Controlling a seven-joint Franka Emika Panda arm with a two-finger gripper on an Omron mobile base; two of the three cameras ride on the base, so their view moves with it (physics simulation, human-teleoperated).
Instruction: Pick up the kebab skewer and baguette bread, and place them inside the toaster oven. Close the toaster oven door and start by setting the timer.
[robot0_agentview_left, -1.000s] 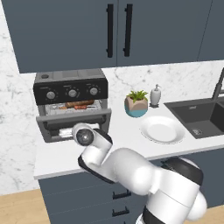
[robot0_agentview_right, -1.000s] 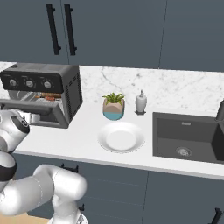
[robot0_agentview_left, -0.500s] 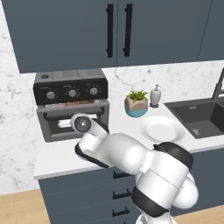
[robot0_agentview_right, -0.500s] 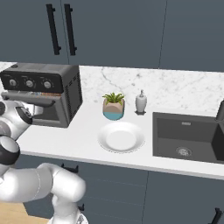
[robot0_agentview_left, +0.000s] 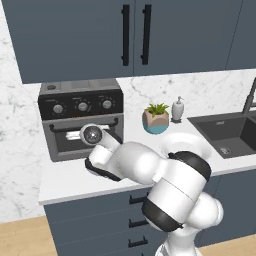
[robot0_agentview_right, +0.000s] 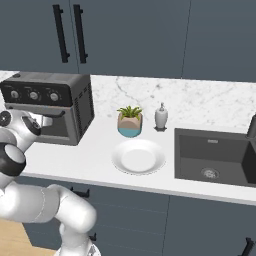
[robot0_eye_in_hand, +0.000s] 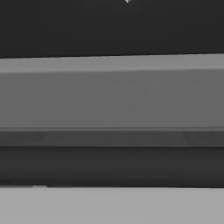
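The toaster oven stands at the counter's left end, its three knobs on the black top panel. Its toaster oven door stands upright and shut, the black bar handle across its top. My hand reaches in against the door front, and the gripper has its fingers hidden behind the wrist. In the right base view the oven shows with my hand at its door. Up close, the hand view shows the door's grey frame. The kebab skewer and baguette bread are hidden. Nothing shows between the jaws.
A potted plant and a soap dispenser stand at the back of the counter. A white plate lies in front of them. The dark sink is at the right. Upper cabinets hang above the oven.
The oven door has swung up from partly open, with food showing inside, to fully shut. My hand followed it in toward the oven front.
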